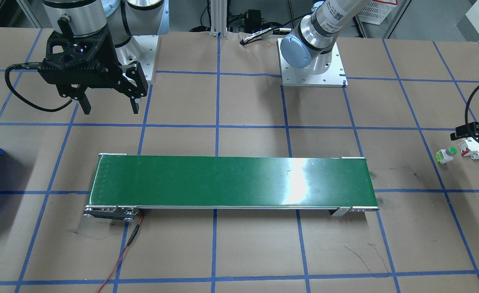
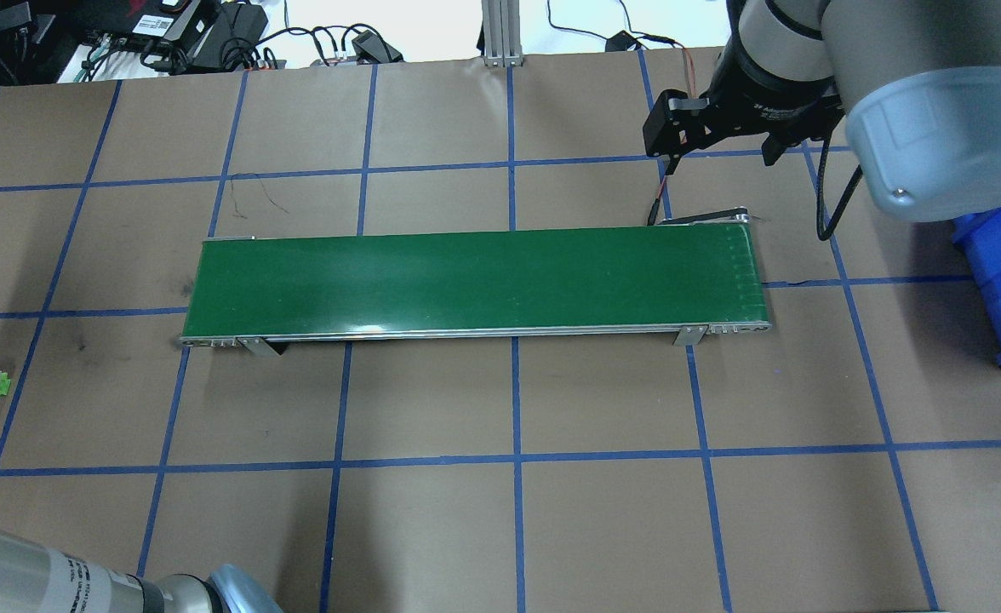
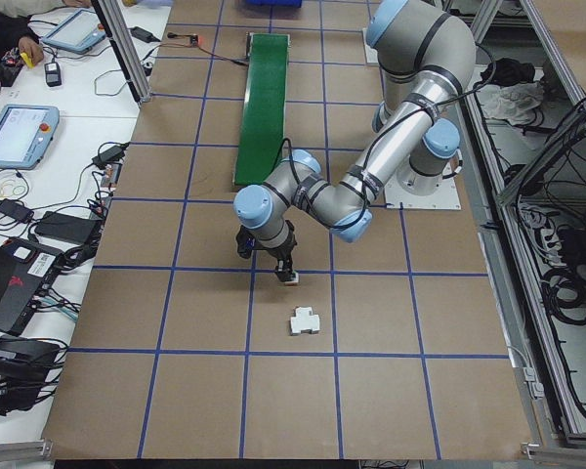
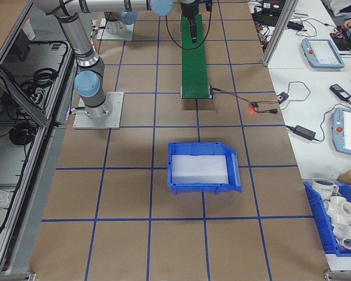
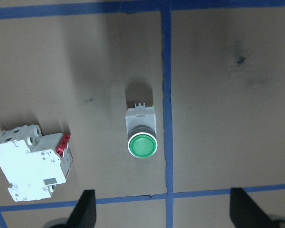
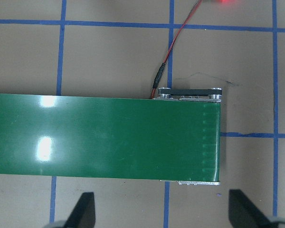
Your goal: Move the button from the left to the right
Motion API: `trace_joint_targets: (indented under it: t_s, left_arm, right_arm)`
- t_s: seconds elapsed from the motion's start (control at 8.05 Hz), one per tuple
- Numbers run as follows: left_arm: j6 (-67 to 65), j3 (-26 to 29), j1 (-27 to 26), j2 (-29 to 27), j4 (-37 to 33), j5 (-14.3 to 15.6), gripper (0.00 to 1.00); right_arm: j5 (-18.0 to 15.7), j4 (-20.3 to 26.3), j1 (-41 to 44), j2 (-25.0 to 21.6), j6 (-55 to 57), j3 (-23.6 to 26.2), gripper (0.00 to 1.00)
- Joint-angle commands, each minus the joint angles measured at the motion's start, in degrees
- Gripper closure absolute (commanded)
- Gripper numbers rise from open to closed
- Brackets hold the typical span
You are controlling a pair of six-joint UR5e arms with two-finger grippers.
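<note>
button: the button [image 5: 142,135] stands upright on the brown paper tabletop [image 1: 239,252], at the robot's left end, just beside a blue tape line [image 5: 167,95]; well apart from the green conveyor belt [image 1: 229,181]
left hand: the left hand [image 5: 164,209] hovers above it, fingers spread wide, nothing between them
right hand: the right hand [image 1: 110,101] hangs open over the belt's far end
handling: likely light, rigid plastic; glossy round cap and silver collar could slip; the blocky white base offers flat sides, the better hold
neighbour: a white breaker [image 5: 32,161] with red parts lies near
</note>
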Motion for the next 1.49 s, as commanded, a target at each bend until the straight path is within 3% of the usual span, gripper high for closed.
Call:
trace_joint_targets:
  t_s: [0.0,1.12,1.37]
  left_arm:
    - [0.50,-5.78,0.11,-0.59,10.99,1.55,0.00]
    - [0.33,-6.32,0.11,-6.83,12.69,1.38,0.00]
    - [0.15,-6.32,0.11,-6.92,12.69,1.29,0.08]
  right_arm:
    - [0.00,0.00,0.00,0.00,0.00,0.00,0.00]
    - [0.00,0.00,0.00,0.09,-0.09,0.00,0.00]
    - [0.00,0.00,0.00,0.00,-0.09,0.00,0.00]
